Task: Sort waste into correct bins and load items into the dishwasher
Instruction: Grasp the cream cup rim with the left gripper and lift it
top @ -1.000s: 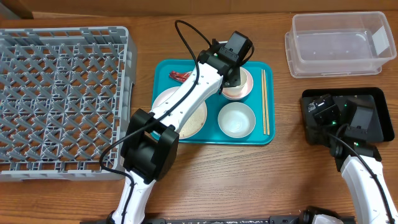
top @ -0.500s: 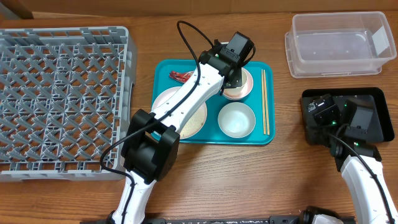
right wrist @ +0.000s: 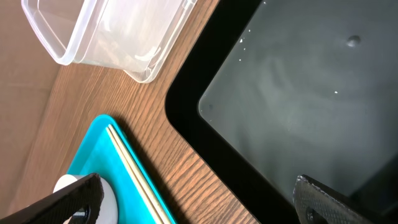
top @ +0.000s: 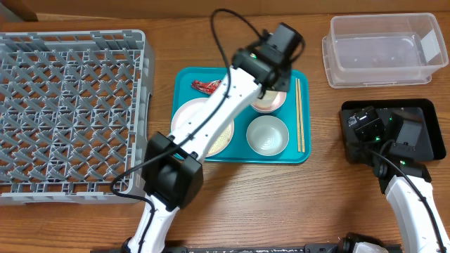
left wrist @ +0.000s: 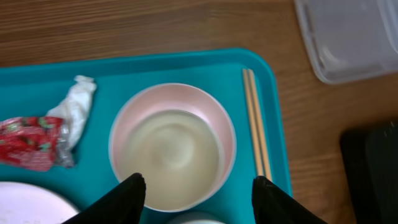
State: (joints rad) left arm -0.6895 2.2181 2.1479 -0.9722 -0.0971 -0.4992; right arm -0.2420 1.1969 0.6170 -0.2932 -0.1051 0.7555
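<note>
Left jaws spread, empty, above pink bowl (left wrist: 171, 146) at upper right of teal tray (left wrist: 186, 65). Bowl sits between tips, nearer left tip. Chopsticks (left wrist: 256, 124) just right of bowl, long axis top-to-bottom of frame. Right jaws spread over black tray (right wrist: 280, 93); left arm nearer bowl.

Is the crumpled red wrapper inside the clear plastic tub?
No, the crumpled red wrapper lies on the teal plastic tray, beside the round pink bowl.

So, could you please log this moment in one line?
left gripper: open above pink bowl; right gripper: open over black tray; red wrapper, chopsticks: on teal tray
</note>
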